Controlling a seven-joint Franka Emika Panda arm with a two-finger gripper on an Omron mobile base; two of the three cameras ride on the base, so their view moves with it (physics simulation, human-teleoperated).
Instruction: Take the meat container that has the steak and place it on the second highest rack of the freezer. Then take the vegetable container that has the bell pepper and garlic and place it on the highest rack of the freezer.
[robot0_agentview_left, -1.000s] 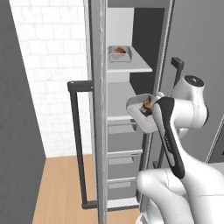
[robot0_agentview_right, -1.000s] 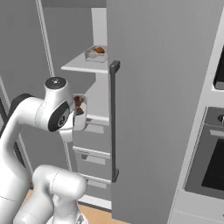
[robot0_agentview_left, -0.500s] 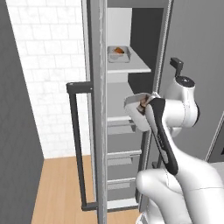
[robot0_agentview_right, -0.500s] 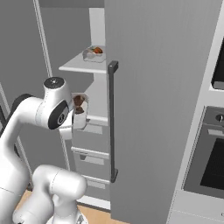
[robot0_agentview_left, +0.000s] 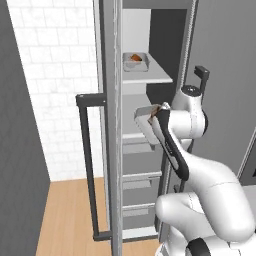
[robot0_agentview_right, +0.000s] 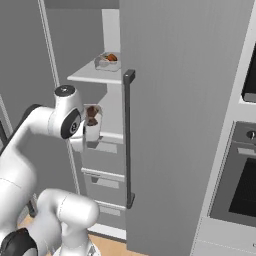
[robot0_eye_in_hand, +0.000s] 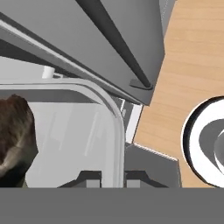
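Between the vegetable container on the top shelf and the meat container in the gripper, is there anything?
No. In the right base view, bare shelf and back wall separate the vegetable container from the meat container below it.

A white brick wall (robot0_agentview_left: 60, 75) rises above a light wood floor (robot0_agentview_left: 67, 215), with a black-glass oven (robot0_agentview_right: 240, 190) nearby.

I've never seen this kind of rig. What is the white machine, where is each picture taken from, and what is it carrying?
The white machine is a robot arm on a driving base, in a rendered kitchen. Two cameras ride behind it, left and right; the third sits on its hand. The gripper is shut on the rim of a clear meat container holding a dark brown steak, beside the open freezer. On the highest rack sits the vegetable container. Grey drawers lie below.
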